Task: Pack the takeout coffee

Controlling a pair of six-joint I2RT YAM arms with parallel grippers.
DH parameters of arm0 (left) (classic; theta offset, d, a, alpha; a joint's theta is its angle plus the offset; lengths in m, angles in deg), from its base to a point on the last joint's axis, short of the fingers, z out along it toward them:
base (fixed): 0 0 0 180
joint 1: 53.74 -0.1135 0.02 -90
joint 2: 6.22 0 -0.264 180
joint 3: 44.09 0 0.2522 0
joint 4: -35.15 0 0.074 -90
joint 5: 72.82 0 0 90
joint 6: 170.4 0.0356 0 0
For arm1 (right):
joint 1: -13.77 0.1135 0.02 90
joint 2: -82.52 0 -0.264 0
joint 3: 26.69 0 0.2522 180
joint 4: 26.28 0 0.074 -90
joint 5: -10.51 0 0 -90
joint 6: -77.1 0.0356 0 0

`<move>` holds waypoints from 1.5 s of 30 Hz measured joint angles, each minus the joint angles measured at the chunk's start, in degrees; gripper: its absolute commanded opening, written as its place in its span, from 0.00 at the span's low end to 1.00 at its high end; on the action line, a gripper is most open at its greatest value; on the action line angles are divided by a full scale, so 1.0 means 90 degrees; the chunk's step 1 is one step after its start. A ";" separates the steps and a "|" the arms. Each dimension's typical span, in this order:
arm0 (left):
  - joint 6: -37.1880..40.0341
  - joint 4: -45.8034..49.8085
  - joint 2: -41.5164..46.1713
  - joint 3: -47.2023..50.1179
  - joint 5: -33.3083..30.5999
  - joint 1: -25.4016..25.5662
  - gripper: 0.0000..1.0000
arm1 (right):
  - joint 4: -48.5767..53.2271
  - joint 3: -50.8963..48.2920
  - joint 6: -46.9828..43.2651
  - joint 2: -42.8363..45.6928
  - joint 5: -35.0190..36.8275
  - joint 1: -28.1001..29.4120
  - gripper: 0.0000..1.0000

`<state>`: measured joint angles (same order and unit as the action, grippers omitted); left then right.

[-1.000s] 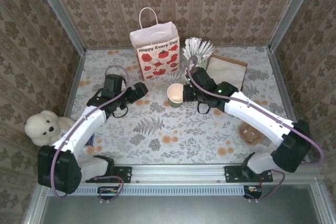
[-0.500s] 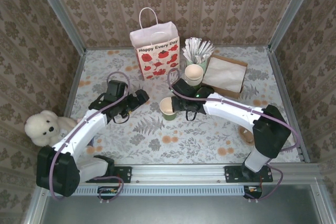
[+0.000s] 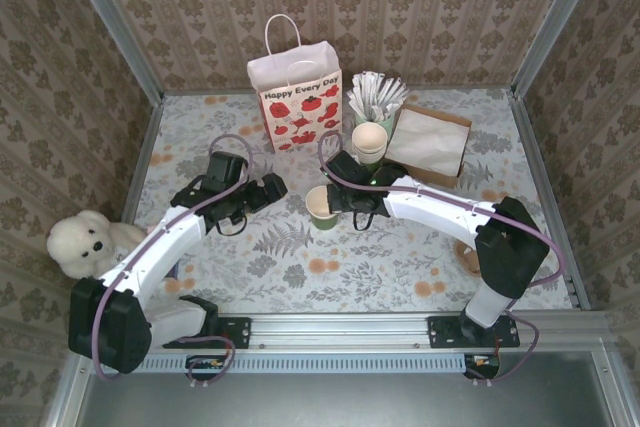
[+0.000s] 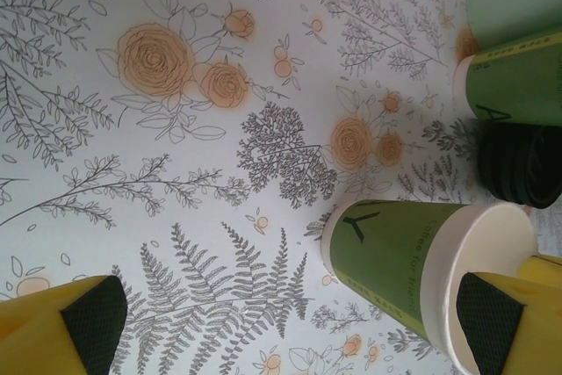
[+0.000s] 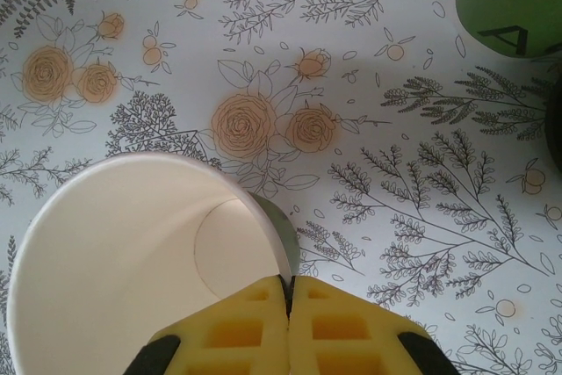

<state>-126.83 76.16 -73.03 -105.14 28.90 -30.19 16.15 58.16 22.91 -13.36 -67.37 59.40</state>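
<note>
The cup (image 3: 322, 207) stands lidless mid-surface, on the near side of the bag (image 3: 298, 97). The right gripper (image 3: 342, 197) is clenched on its rim, and the left gripper (image 3: 268, 188) is released just left of it. Best to hold the cup upright and steady so a lid can seat before bagging. The right wrist view shows the pinched wall and empty inside, while the left wrist view shows black lids (image 4: 518, 164) beside the stack (image 4: 514, 85).

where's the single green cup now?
Top view: centre of the table, cup pinched at its rim by the right claw, open left claw just left, cup stack behind.
</note>
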 measured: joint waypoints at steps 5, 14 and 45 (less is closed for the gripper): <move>0.0000 -0.0119 -0.0012 -0.0073 0.0000 0.0000 1.00 | 0.0024 0.0024 0.0024 0.0000 0.0019 0.0000 0.21; -0.0051 -0.0287 -0.0170 -0.0073 0.0007 0.0019 1.00 | 0.0024 0.0134 0.0051 0.0177 0.0068 -0.0010 0.68; 0.0148 -0.0221 -0.0512 -0.0831 -0.1557 0.1387 1.00 | -0.0250 -0.1494 -0.0525 0.1299 -0.0838 -0.3519 0.81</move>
<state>-125.50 74.17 -77.64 -112.61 14.89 -17.71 13.90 44.72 18.19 -1.67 -74.91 27.73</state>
